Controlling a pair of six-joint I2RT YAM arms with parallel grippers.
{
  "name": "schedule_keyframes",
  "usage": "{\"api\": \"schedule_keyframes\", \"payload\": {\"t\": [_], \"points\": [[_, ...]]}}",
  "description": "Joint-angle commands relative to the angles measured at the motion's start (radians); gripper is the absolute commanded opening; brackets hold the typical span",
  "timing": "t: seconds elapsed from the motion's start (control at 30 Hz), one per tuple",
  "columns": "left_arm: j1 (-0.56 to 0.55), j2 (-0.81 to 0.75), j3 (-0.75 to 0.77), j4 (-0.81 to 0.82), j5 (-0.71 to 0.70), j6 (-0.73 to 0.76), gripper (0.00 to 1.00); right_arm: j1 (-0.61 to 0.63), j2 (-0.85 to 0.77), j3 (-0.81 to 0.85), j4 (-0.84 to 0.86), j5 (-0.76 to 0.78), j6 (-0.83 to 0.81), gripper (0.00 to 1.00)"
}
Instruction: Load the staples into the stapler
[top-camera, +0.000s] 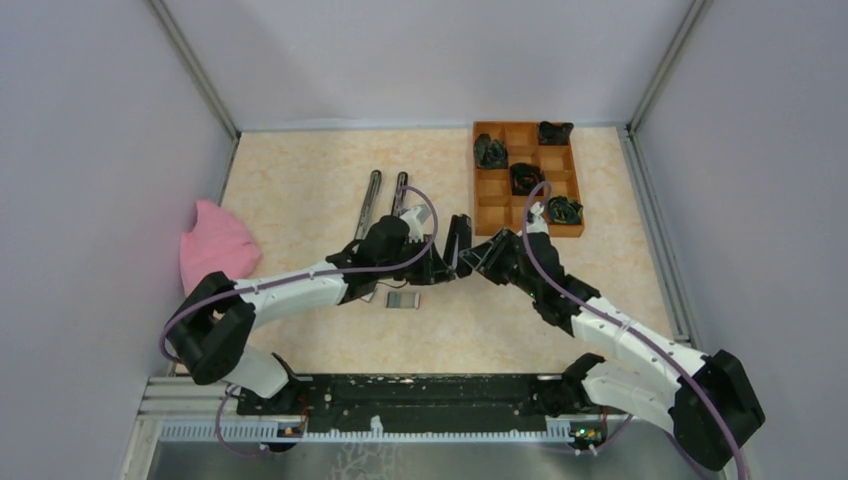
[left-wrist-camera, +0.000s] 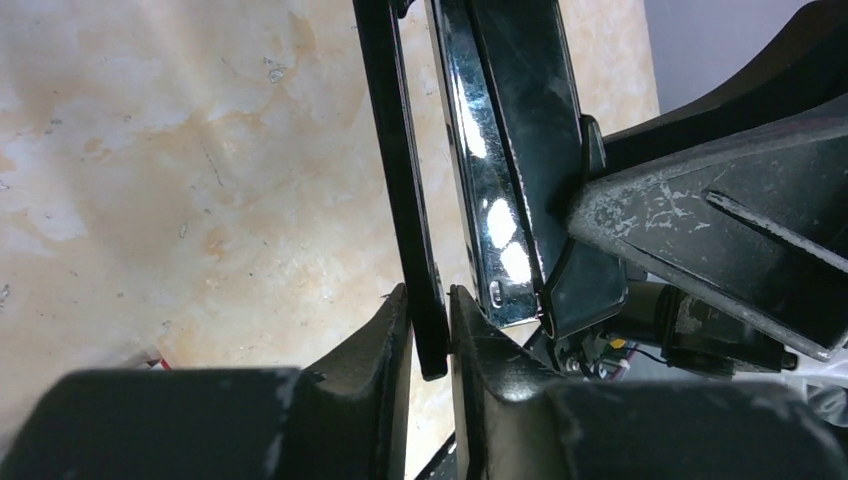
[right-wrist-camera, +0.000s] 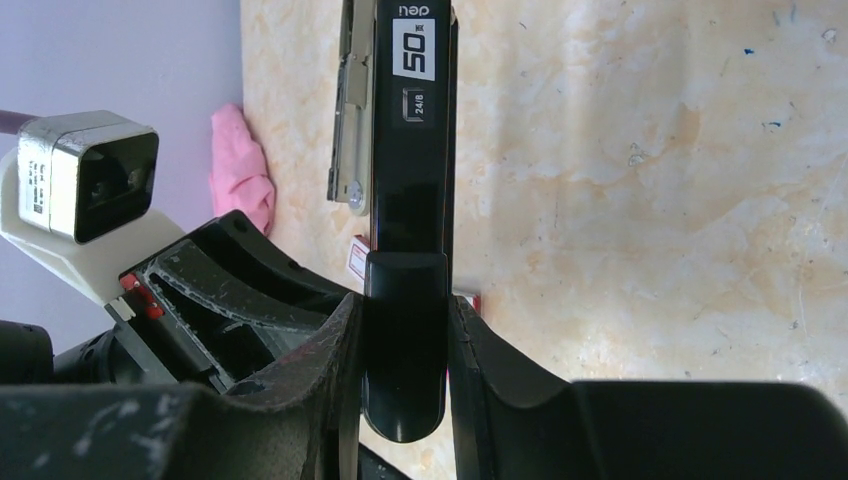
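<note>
The black stapler (top-camera: 459, 235) is held open off the table between both grippers. My left gripper (top-camera: 445, 262) is shut on its thin black base bar (left-wrist-camera: 395, 150); the chrome magazine (left-wrist-camera: 495, 180) stands just right of it. My right gripper (top-camera: 478, 255) is shut on the rounded end of the black top cover (right-wrist-camera: 415, 150), labelled "50" and "24/8". A metal channel (right-wrist-camera: 345, 130) shows left of the cover. The staples (top-camera: 403, 300), a small grey block with its white-and-red box (right-wrist-camera: 357, 262), lie on the table below the grippers, untouched.
Two long dark bars (top-camera: 370, 205) lie side by side on the table behind the left wrist. A brown compartment tray (top-camera: 493, 205) with black bundles stands at the back right. A pink cloth (top-camera: 215, 245) lies by the left wall.
</note>
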Motion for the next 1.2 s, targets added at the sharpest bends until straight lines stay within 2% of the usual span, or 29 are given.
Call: {"api": "schedule_keyframes", "payload": {"t": [0.0, 0.13, 0.33, 0.47, 0.8, 1.17], "points": [[-0.005, -0.003, 0.011, 0.037, -0.071, 0.024, 0.19, 0.018, -0.002, 0.034, 0.151, -0.026, 0.005, 0.0], [-0.006, -0.015, -0.003, 0.04, -0.096, 0.032, 0.01, 0.018, 0.016, 0.038, 0.143, -0.045, -0.02, 0.01], [-0.006, -0.024, -0.02, 0.051, -0.109, 0.001, 0.0, 0.024, 0.064, 0.05, 0.17, -0.101, -0.054, 0.37], [-0.005, -0.022, -0.024, 0.056, -0.118, -0.027, 0.0, 0.039, 0.089, 0.052, 0.184, -0.103, -0.072, 0.47], [-0.004, -0.05, -0.056, 0.094, -0.141, -0.098, 0.0, 0.073, 0.137, 0.044, 0.172, -0.058, -0.101, 0.5], [0.006, -0.109, -0.094, 0.121, -0.162, -0.138, 0.0, 0.101, 0.178, 0.033, 0.187, -0.027, -0.109, 0.47]]}}
